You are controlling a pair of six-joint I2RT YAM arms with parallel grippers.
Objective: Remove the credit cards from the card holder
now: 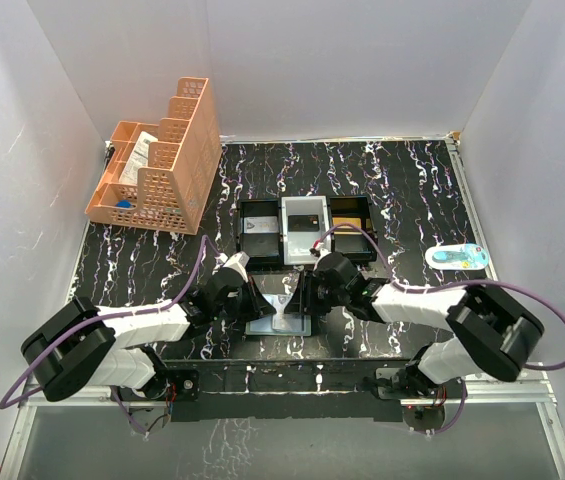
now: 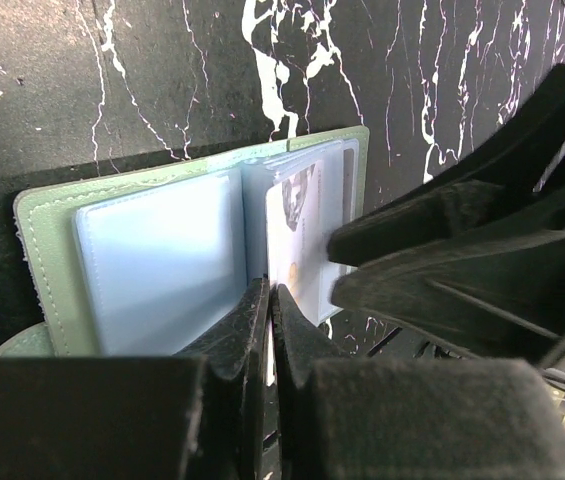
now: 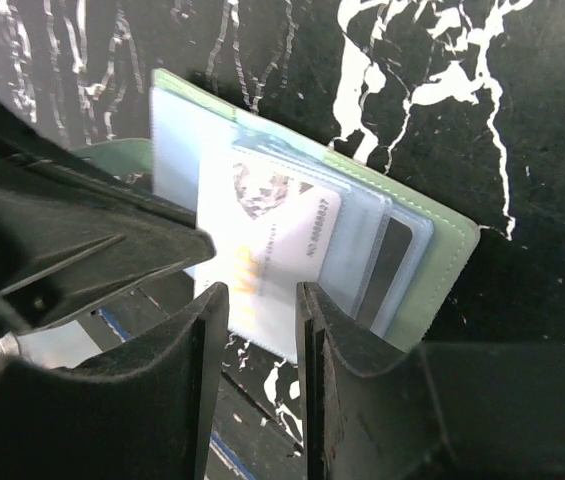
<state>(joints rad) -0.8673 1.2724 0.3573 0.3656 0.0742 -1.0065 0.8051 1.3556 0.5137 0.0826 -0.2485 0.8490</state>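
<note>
The card holder (image 1: 280,325) lies open on the black marbled table between my two grippers, grey-green outside (image 3: 442,260), pale blue sleeves inside (image 2: 152,260). My left gripper (image 2: 270,292) is shut at the near edge of the holder's spine, with a thin pale sleeve edge pinched between its fingers. A white credit card (image 3: 272,250) with a printed number sticks partway out of a sleeve. My right gripper (image 3: 260,300) stands open, one finger on each side of that card's near end. A dark card (image 3: 392,265) sits in a sleeve behind it.
A black-and-white three-compartment tray (image 1: 307,228) stands just beyond the holder. An orange lattice organiser (image 1: 157,160) is at the back left. A small white and blue object (image 1: 457,257) lies at the right. White walls enclose the table.
</note>
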